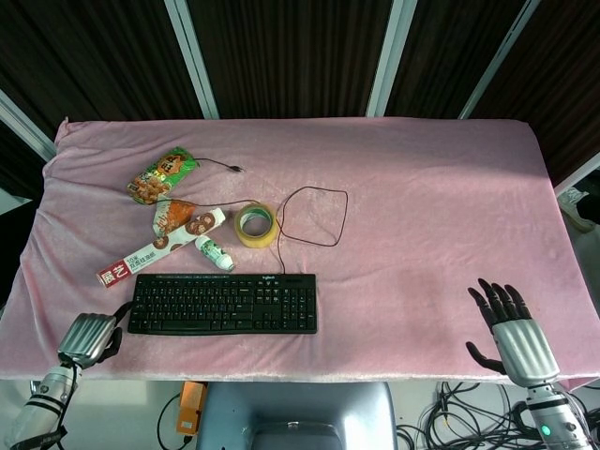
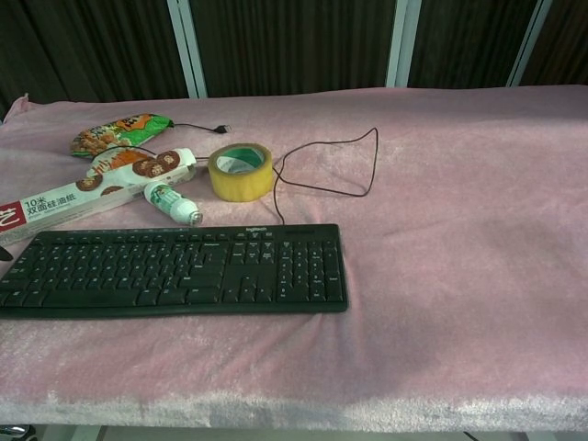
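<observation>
Black keyboard lies untouched on table; left hand curled empty beside it, right hand spread empty; next: reach, grasp.
</observation>
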{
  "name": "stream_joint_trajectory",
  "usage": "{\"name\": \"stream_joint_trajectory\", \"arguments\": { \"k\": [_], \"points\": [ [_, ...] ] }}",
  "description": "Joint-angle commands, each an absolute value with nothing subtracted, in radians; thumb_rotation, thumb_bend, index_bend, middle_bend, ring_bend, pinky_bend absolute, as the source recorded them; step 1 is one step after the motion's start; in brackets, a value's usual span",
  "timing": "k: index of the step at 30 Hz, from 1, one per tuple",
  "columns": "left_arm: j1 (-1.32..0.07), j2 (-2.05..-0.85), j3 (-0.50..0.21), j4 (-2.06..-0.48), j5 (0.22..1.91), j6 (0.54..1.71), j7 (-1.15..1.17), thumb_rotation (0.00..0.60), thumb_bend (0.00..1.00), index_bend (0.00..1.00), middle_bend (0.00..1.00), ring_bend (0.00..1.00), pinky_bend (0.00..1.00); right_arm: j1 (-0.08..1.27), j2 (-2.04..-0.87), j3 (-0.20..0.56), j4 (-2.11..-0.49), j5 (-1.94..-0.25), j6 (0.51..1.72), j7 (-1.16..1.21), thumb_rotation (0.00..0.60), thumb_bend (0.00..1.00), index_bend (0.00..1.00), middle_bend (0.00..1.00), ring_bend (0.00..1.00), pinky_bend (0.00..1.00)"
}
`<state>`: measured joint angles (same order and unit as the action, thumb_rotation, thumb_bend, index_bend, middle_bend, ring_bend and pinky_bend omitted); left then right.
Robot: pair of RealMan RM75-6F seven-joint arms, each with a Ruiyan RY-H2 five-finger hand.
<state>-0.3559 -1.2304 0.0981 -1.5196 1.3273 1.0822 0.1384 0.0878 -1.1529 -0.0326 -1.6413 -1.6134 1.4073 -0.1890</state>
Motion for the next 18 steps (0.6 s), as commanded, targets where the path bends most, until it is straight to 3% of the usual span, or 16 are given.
{"name": "stream_joint_trajectory", "arguments": {
  "k": [1,18],
  "points": [
    [-0.351,-1.238,0.098,-1.51,1.33,1.079,0.135,0.6,0.74,0.19,1.0,1.0,1.0,0.088,-1.153,-0.033,-1.643,-1.612,1.406,-0.191,0.6,0.41,0.0,0.0,0.0,0.0],
    [-0.356,-1.261,0.08,-1.466,1.317,1.021,0.114,0.6,0.74,0.19,1.0,1.0,1.0,0.087,-1.152,-0.034,-1.643,-1.612,1.413,-0.191,0.6,0.41,0.0,0.0,0.0,0.0]
  ]
}}
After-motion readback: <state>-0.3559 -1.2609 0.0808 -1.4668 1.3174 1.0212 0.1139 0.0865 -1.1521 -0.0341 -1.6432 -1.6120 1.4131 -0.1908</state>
